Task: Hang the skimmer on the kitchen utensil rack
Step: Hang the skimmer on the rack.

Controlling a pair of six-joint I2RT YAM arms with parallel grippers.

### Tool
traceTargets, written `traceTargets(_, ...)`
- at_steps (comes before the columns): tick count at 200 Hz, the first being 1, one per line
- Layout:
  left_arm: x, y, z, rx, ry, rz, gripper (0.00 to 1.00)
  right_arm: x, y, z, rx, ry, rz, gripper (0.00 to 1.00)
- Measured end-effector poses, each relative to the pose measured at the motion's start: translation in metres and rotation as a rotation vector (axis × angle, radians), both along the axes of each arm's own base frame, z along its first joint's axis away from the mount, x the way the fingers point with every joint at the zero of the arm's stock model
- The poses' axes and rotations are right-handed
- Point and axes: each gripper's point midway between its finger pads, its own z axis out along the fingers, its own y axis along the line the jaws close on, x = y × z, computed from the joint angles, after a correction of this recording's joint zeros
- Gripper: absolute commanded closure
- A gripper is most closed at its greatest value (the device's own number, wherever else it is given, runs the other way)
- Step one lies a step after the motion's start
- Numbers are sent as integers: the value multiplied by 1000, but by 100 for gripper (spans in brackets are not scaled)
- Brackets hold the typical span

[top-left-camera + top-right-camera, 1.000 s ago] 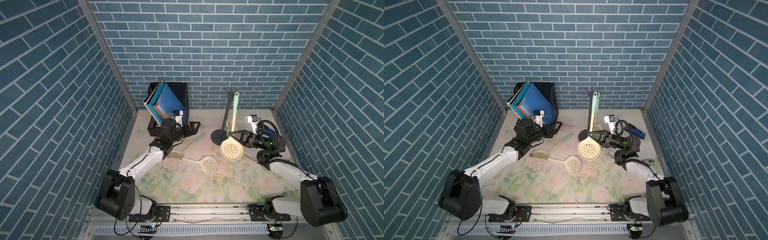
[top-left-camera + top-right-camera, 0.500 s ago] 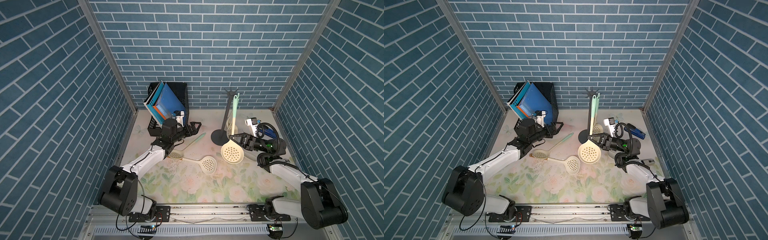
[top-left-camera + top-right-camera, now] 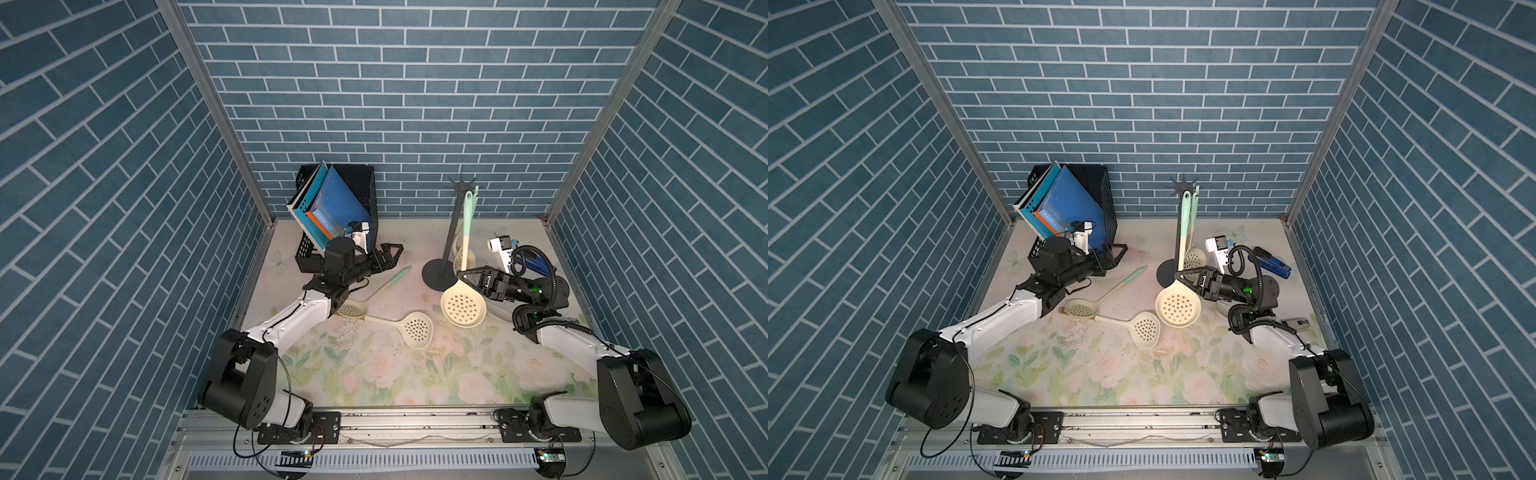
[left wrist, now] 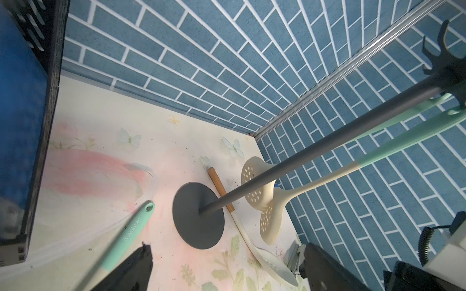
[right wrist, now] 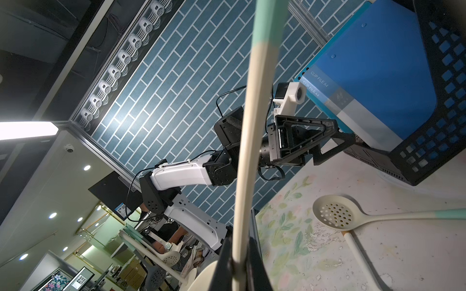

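Observation:
The kitchen utensil rack (image 3: 454,224) (image 3: 1181,189) (image 4: 302,156) stands at the back right on its round base. My right gripper (image 3: 462,275) (image 3: 1180,277) (image 5: 239,264) is shut on the cream neck of a skimmer (image 3: 462,308) (image 3: 1177,308) (image 5: 245,151) just above its bowl. The skimmer stands nearly upright, its mint handle end up at the rack's crown; whether it sits on a hook I cannot tell. Two other skimmers hang on the rack. My left gripper (image 3: 392,253) (image 3: 1118,252) (image 4: 227,277) is open and empty, left of the rack.
Two more skimmers (image 3: 351,309) (image 3: 417,330) lie on the floral mat in the middle. A black mesh file box (image 3: 361,187) with blue folders stands at the back left. A wooden-handled slotted spatula (image 4: 272,262) lies by the rack's base. A blue stapler-like object (image 3: 1273,266) sits at the right wall.
The right gripper has carried the skimmer slightly down and toward the front, bowl and handle top both lower. The left arm shifted a little; its gripper stays open.

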Motion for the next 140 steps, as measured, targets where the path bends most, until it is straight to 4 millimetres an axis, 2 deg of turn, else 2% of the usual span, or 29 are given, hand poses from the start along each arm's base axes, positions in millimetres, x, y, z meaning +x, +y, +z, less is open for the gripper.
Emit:
traceTargets(106,-1,-4,2,-11,-6,-15,0,-2,5,-6,-10,13,26,100)
traceTargets(140,-1,-4,2,-12,-6,-15,0,4,6,-14,-16,24,23,100)
